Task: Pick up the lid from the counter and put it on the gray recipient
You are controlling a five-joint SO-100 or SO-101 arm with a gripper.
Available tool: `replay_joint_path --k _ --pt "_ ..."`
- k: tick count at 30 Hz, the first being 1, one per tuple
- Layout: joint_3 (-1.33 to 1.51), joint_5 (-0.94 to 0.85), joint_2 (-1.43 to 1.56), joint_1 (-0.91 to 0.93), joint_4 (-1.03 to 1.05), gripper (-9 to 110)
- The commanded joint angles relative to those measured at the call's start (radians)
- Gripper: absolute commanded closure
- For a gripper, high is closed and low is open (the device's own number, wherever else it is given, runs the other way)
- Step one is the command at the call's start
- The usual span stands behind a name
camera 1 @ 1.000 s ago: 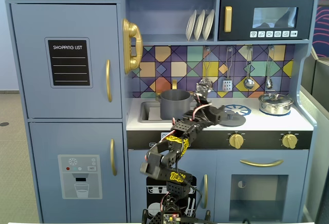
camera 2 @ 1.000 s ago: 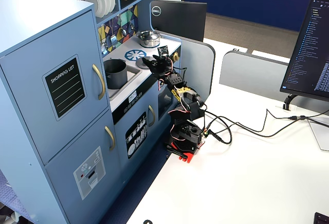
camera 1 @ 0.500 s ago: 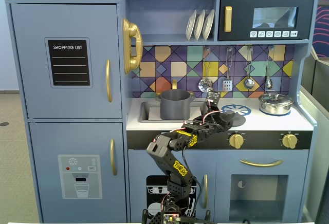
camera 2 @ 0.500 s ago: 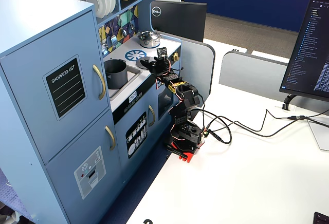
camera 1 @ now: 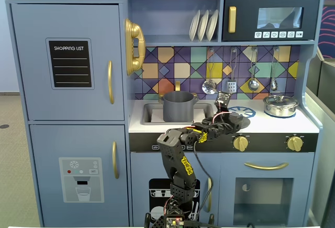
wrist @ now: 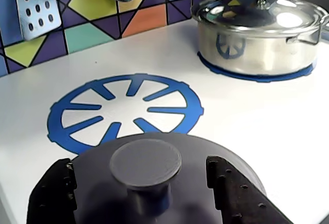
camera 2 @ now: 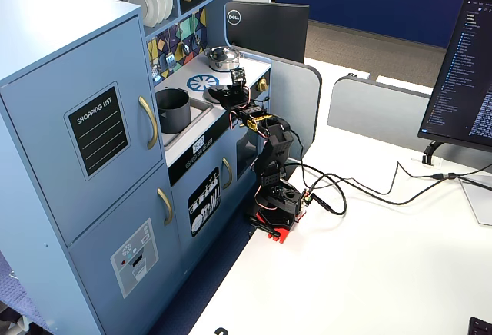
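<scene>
**Gripper astride the lid knob, pot off to the left**

In the wrist view the lid (wrist: 169, 193) lies directly under the gripper (wrist: 146, 196), flat on the white tabletop (wrist: 257, 116); the two black fingers (wrist: 51, 193) stand one on each side of the central knob, apart from it, so the gripper is released and grasps nothing; the knob sits midway in the gap. The lid is a round disc with no long axis; only the knob offers a hold, and closing on it appears to be the step in hand.

In the front fixed view the gray recipient (camera 1: 178, 106) stands well to the left of the gripper (camera 1: 229, 118), in the sink recess; the carry will run leftward in that view.

Materials and shapes:
- lid: matte dark gray, shallow dome, short round flat-topped knob; likely light and rigid;
- gray recipient: matte, straight-walled cylinder, open top;
- burner circle (wrist: 126, 108): flat blue print just beyond the lid;
- silver pot (wrist: 257, 31): shiny, lidded, well apart to the right in the wrist view.
</scene>
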Motion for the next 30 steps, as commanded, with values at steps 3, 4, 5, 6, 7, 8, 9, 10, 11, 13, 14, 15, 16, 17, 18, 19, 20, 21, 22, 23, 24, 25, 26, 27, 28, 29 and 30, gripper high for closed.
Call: replay_joint_path --k 3,4,5,6,7,8,9,10,11,13,14,15,16,17,18,19,20,21,22,23,24,25,26,27,28,29,30 --pt "-0.121 0.011 -0.057 -0.014 -0.041 79" --pt "-0.129 0.012 -0.067 -0.015 -0.040 79" --pt "-0.133 0.014 -0.075 -0.015 -0.035 79" --pt "-0.137 0.014 -0.081 -0.017 -0.032 79" --pt "-0.137 0.014 -0.086 -0.018 -0.031 80" --pt "-0.137 0.014 -0.092 -0.020 -0.028 82" --pt "-0.137 0.012 -0.095 -0.023 -0.028 85" --pt "-0.135 0.006 -0.098 -0.026 -0.025 90" --pt "-0.135 0.003 -0.101 -0.029 -0.025 94" --pt "-0.133 -0.014 -0.110 -0.032 -0.021 101" --pt "-0.133 -0.009 -0.110 -0.035 -0.021 101" --pt "-0.133 -0.008 -0.112 -0.037 -0.021 101" --pt "-0.133 -0.008 -0.112 -0.038 -0.021 101" --pt "-0.133 -0.008 -0.112 -0.043 -0.021 101" --pt "-0.135 -0.006 -0.112 -0.044 -0.021 102" --pt "-0.140 -0.005 -0.110 -0.046 -0.021 102" --pt "-0.144 -0.006 -0.109 -0.046 -0.021 102" --pt "-0.152 -0.008 -0.106 -0.048 -0.021 102" --pt "-0.166 -0.011 -0.101 -0.049 -0.021 102" --pt "-0.187 -0.012 -0.095 -0.052 -0.018 102" --pt "-0.212 -0.015 -0.089 -0.057 -0.011 102" --pt "-0.242 -0.020 -0.081 -0.061 0.002 102" --pt "-0.275 -0.026 -0.072 -0.069 0.017 102" --pt "-0.305 -0.029 -0.061 -0.078 0.037 102" --pt "-0.336 -0.034 -0.048 -0.091 0.063 102" --pt "-0.364 -0.035 -0.031 -0.104 0.091 102" --pt "-0.391 -0.031 -0.009 -0.120 0.124 102"
